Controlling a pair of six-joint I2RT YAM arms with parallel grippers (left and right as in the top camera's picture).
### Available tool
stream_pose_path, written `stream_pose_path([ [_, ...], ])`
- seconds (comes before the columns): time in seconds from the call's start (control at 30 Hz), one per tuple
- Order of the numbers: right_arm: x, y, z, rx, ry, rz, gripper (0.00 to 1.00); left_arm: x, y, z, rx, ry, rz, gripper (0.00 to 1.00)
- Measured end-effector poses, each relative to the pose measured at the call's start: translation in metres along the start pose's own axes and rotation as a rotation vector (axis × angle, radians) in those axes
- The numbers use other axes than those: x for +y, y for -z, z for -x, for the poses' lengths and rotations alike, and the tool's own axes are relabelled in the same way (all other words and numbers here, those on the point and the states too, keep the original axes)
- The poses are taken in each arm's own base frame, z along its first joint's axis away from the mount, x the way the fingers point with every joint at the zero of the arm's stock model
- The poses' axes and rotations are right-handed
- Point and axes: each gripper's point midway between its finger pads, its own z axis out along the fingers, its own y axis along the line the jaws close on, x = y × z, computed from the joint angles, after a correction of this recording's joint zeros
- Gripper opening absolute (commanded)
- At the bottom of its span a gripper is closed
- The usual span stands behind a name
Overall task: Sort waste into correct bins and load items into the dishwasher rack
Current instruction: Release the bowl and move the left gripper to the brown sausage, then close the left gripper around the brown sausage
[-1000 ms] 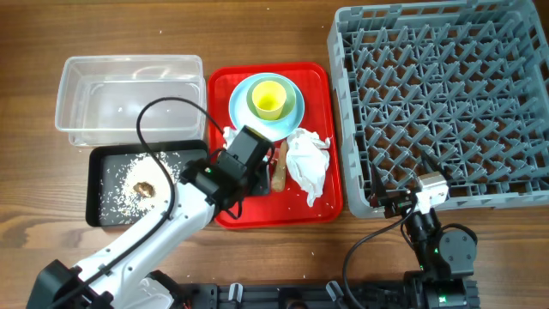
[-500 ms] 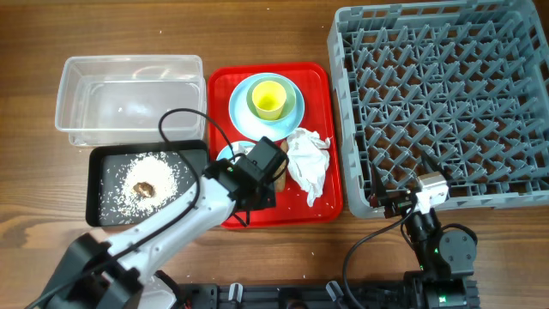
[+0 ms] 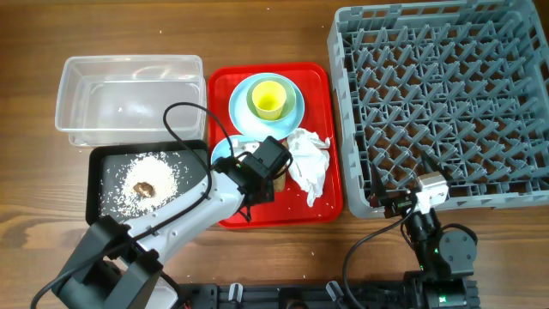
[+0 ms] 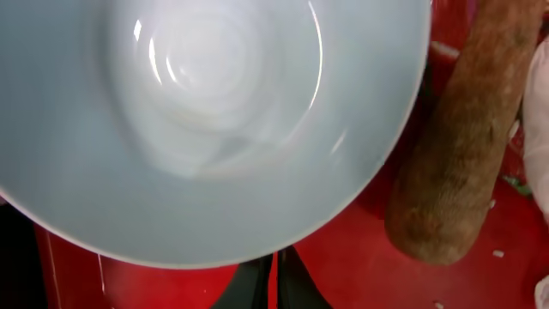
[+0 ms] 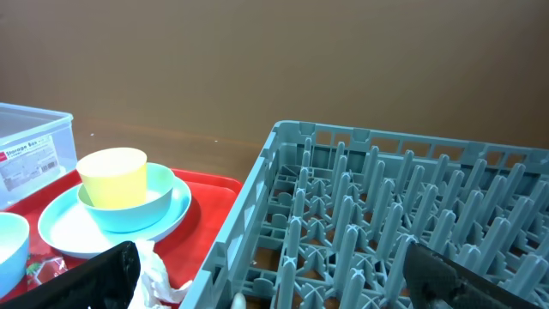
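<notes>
- My left pincer (image 4: 274,266) is pinched on the near rim of the small light blue bowl (image 4: 214,120). The bowl looks empty inside and sits low over the left side of the red serving tray (image 3: 319,211), just beside the brown sausage-like stick (image 4: 463,146).
- Done, as I judge it: the white rice-like crumbs (image 3: 163,167) and the brown bit (image 3: 144,187) lie in the black tray (image 3: 93,189).
- The clear tub (image 3: 129,94) behind the black tray holds no waste that I can see.
- Waste left to sort: the crumpled napkin (image 3: 307,163) and the stick, both lying on the red serving tray.
- No dish is loaded yet. The dishwasher rack (image 3: 446,94) on the right of the tabletop (image 3: 283,26) shows only its pegs.
- The yellow cup (image 3: 268,97) sits in the pale green bowl (image 5: 150,206), which rests on the light blue plate (image 3: 239,110) at the back of the red tray.
- My right pincer (image 5: 273,262) has its fingers spread wide and holds nothing. It is parked at the near edge of the rack.
- My estimate is that one waste item is sorted, and the rest of the waste and all four dishes remain.
</notes>
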Motion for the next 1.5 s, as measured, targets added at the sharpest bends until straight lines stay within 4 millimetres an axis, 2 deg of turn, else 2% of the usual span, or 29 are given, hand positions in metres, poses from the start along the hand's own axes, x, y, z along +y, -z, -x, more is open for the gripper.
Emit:
stream_pose_path([
  [0.17,0.0,0.0,0.0,0.0,0.0,0.0,1.0,0.006,0.0,0.012,-0.065,0.005,0.037,0.06],
  [0.4,0.0,0.0,0.0,0.0,0.0,0.0,1.0,0.001,0.0,0.007,-0.034,0.006,0.007,0.09],
  [0.6,0.0,0.0,0.0,0.0,0.0,0.0,1.0,-0.017,0.002,0.006,-0.013,0.014,-0.082,0.25],
  [0.8,0.0,0.0,0.0,0.0,0.0,0.0,1.0,-0.035,0.006,0.014,-0.032,0.021,-0.165,0.43],
  [0.97,0.0,0.0,0.0,0.0,0.0,0.0,1.0,-0.046,0.009,0.024,-0.07,0.031,-0.212,0.45],
  [1.13,0.0,0.0,0.0,0.0,0.0,0.0,1.0,-0.047,0.009,0.025,-0.076,0.031,-0.219,0.46],
  [1.3,0.0,0.0,0.0,0.0,0.0,0.0,1.0,-0.065,0.008,0.031,-0.12,-0.028,-0.265,0.58],
  [1.5,0.0,0.0,0.0,0.0,0.0,0.0,1.0,-0.074,-0.001,0.029,-0.133,-0.116,-0.265,0.6],
])
